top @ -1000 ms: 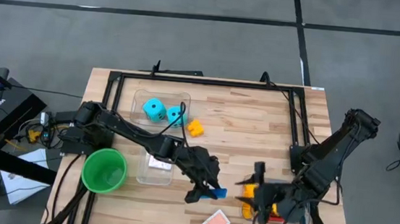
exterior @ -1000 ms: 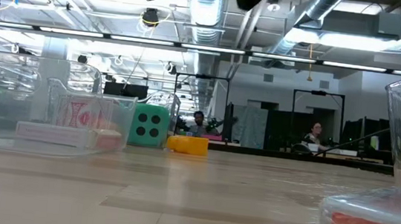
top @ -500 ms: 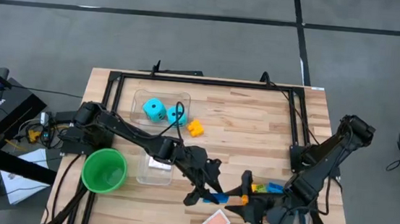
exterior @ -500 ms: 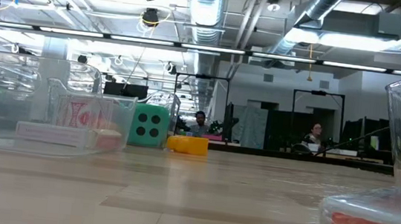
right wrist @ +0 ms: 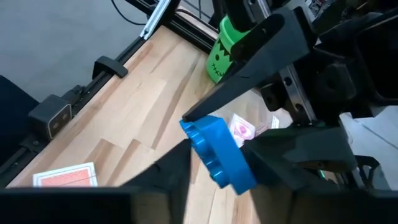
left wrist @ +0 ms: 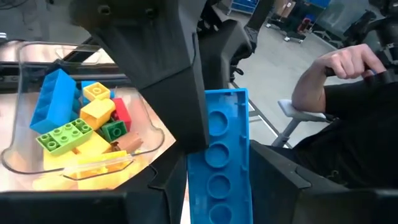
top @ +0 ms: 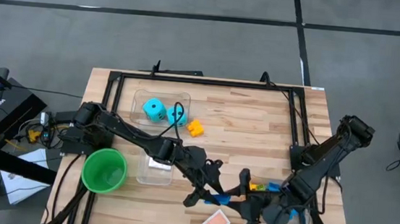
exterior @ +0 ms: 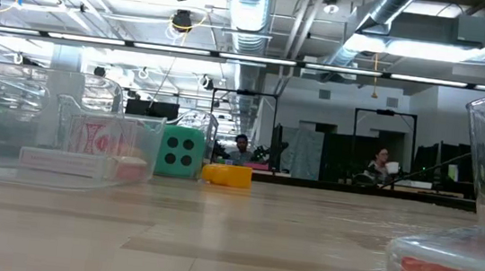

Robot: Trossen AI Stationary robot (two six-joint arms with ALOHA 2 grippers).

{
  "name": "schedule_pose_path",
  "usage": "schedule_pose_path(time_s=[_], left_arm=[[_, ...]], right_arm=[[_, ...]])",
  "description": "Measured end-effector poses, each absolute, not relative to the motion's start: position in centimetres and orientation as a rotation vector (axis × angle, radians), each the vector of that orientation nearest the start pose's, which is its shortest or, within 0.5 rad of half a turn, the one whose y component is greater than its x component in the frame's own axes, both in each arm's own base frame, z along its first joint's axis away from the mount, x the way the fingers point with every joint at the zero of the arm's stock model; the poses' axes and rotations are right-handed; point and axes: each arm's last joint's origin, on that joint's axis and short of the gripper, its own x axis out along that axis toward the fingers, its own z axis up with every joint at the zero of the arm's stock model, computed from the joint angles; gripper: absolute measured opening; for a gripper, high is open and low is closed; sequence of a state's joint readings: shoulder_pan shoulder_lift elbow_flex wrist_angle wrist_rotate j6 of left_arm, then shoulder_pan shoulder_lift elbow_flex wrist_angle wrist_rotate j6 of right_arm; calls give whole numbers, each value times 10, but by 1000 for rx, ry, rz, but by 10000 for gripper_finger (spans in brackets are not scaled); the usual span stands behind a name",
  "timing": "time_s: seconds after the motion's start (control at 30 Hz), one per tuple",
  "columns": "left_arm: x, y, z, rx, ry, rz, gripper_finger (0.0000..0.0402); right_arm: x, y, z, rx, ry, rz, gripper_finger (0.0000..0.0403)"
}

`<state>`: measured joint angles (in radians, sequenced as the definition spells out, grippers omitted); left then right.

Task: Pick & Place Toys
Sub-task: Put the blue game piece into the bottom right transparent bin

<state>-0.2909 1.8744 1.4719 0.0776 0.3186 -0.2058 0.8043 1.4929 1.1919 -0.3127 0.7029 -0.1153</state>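
Overhead straight down; low level across table (exterior: 214,232); wrists close, sharing blue brick (left wrist: 221,155).

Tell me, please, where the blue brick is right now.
In the high view, the blue brick is near the table's front edge, between both claws, just above the playing card.

A bright blue studded brick (left wrist: 219,155) sits between dark fingers; beyond it lie yellow, green and red bricks (left wrist: 93,121).

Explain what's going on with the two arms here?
Mid-handoff, it looks like. The left hand holds a blue brick over the front of the table, and the right hand has its fingers around the same brick. The clear bin behind it already holds bricks. Two cyan dice sit in another bin at the back, with a yellow brick beside it.
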Motion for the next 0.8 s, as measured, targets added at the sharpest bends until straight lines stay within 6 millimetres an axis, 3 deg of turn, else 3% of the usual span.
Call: schedule_pose_path(time_s=[0.17,0.43,0.8], left_arm=[[417,-134,284,-206,394,-574,151],[416,-132,281,-136,410,-566,168],[404,-125,256,-23,685,-450,171]], right_arm=[[238,221,299,-569,446,142,47],[237,222,300,-556,440,130,46],[218,225,298,-532,547,115,46]])
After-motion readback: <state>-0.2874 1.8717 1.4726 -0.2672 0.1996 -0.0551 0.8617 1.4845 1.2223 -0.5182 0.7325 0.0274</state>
